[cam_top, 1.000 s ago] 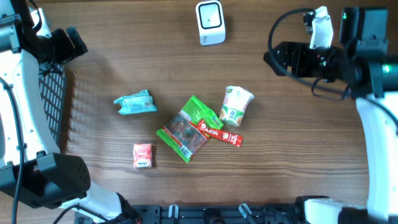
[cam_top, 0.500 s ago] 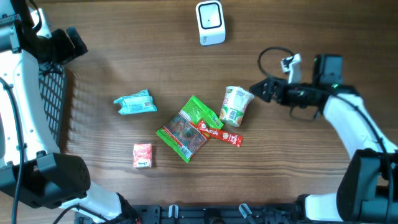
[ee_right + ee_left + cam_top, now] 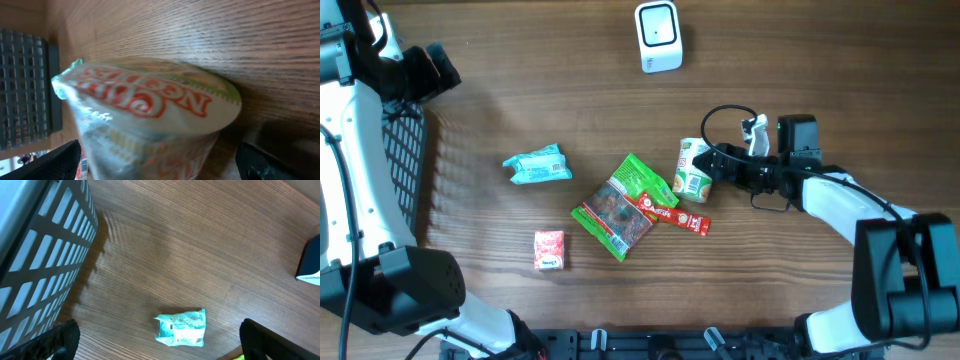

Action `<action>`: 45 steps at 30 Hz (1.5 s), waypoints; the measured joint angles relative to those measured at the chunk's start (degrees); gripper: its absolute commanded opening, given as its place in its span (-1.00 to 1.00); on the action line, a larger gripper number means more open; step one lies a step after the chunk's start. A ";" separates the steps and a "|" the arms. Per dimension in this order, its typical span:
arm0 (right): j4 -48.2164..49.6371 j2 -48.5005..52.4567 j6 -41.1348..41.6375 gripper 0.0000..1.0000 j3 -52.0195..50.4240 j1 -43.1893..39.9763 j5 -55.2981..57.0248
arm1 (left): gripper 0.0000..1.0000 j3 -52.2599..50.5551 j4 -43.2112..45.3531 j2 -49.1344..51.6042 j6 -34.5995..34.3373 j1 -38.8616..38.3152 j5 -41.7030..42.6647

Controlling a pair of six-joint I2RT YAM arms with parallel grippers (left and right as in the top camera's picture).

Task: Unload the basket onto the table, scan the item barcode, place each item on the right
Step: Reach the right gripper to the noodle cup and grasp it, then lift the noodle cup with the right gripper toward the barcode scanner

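A noodle cup (image 3: 697, 168) wrapped in clear film lies on its side right of centre. My right gripper (image 3: 718, 162) is low at the cup's lid end and stands open. In the right wrist view the cup (image 3: 150, 115) fills the space between the two black fingers (image 3: 57, 162), which are spread wide and do not press on it; the right gripper (image 3: 160, 162) is at the cup's lid end. The white scanner (image 3: 658, 36) stands at the far edge. My left gripper (image 3: 161, 341) is open, high above a teal packet (image 3: 181, 327).
A green snack bag (image 3: 625, 205), a red stick packet (image 3: 674, 216), a small red box (image 3: 549, 250) and the teal packet (image 3: 537, 166) lie mid-table. A dark wire basket (image 3: 405, 165) stands at the left edge, also seen as the basket (image 3: 40, 245) in the left wrist view.
My right arm has swept down and left from the upper right corner to the noodle cup, its jaws now either side of it. The left arm and the items have not moved.
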 measured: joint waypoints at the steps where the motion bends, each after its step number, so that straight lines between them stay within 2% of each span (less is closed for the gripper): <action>1: 1.53 1.07 0.02 0.99 -0.04 0.11 0.13 | 1.00 0.00 -0.02 0.00 0.00 0.00 0.00; 2: 2.54 1.55 0.20 0.98 -0.07 0.35 0.09 | 1.00 0.00 0.00 0.00 0.00 0.00 0.00; 5: 4.68 2.95 0.42 0.76 -0.07 1.25 -0.22 | 1.00 0.00 -0.02 0.00 0.00 0.00 0.00; 10: 4.94 3.08 1.51 0.72 -0.04 2.34 -0.48 | 1.00 0.00 -0.02 0.00 0.00 0.00 0.00; 13: 5.11 3.08 1.70 0.54 -0.04 2.82 0.04 | 1.00 0.00 0.00 0.00 0.00 0.00 0.00; 18: 5.60 3.08 1.70 0.47 -0.04 2.82 0.46 | 1.00 0.00 0.00 0.00 0.00 0.00 0.00; 21: 5.88 3.08 1.64 0.19 -0.04 2.82 0.63 | 1.00 0.00 0.00 0.00 0.00 0.00 0.00; 27: 4.04 0.90 -0.92 0.09 -0.17 2.64 1.38 | 1.00 0.00 -0.02 0.00 0.00 0.00 0.00; 30: -0.74 -11.08 -7.45 0.01 -0.72 2.38 3.45 | 1.00 0.02 0.02 0.00 0.00 0.00 -0.02; 33: -10.82 -21.99 -13.20 -0.02 0.13 2.32 7.96 | 1.00 0.00 -0.04 0.00 0.00 0.00 0.00; 35: -19.02 -24.20 -15.45 -0.02 3.67 2.32 10.40 | 1.00 0.00 0.02 0.00 0.00 0.00 -0.02; 39: -37.99 -25.40 -21.77 -0.07 20.31 2.32 18.93 | 1.00 0.00 -0.04 0.00 0.00 0.00 0.00; 40: -40.68 -25.51 -22.58 -0.14 24.17 2.32 21.22 | 1.00 0.00 -0.02 0.00 0.00 0.00 0.02; 45: -49.83 -23.39 -24.37 -0.12 39.74 2.45 36.61 | 1.00 0.00 0.02 0.00 0.00 0.00 0.00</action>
